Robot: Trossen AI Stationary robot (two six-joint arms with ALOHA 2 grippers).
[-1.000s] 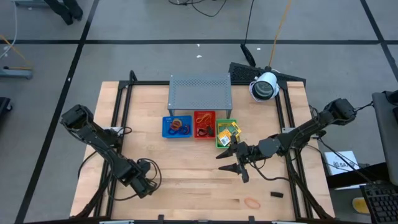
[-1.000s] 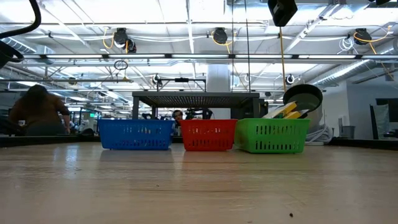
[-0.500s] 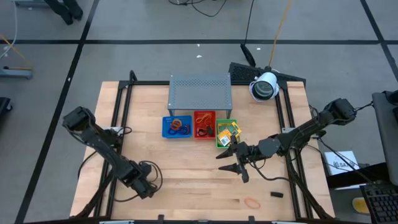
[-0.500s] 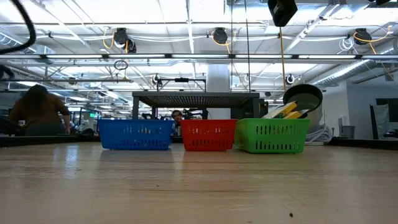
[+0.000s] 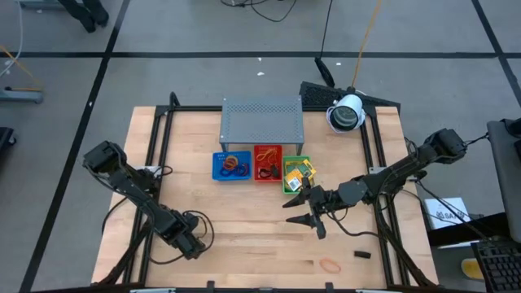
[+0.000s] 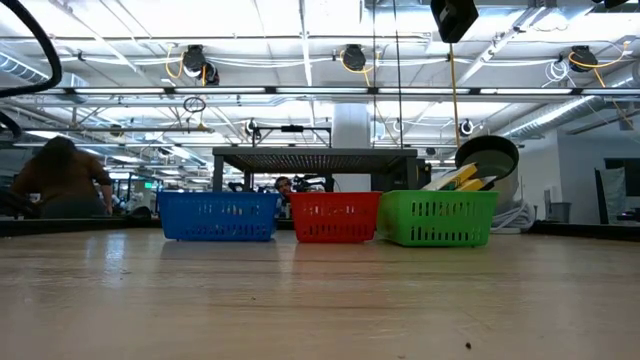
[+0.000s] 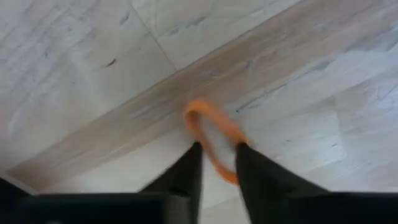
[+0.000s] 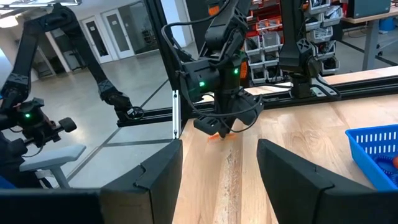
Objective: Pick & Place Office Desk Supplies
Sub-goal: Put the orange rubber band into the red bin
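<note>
My left gripper (image 7: 217,169) points down at the table's near left (image 5: 192,242), fingertips close together, astride one side of an orange rubber band (image 7: 211,134) that lies flat on the wood. The right wrist view shows that band (image 8: 219,135) under it. My right gripper (image 5: 303,210) hovers level and open, in front of the green tray (image 5: 295,172). That tray holds yellow-and-green packets (image 5: 298,169). A second orange rubber band (image 5: 330,264) and a small black piece (image 5: 361,255) lie near the front right edge. My left gripper comes at the orange rubber band from above, with one strand of the loop (image 7: 219,163) running through the narrow gap between its fingers. The band lies flat on the table. Whether the fingers touch the strand, I cannot tell.
The blue tray (image 5: 232,166) and the red tray (image 5: 267,163) stand left of the green one, with the grey perforated shelf (image 5: 262,120) behind them. A white round device (image 5: 346,114) sits at the far right. Bare wood lies between the arms. A person (image 6: 60,180) shows beyond the table.
My left gripper has sunk a little toward the table at the near left. My right arm has kept still.
</note>
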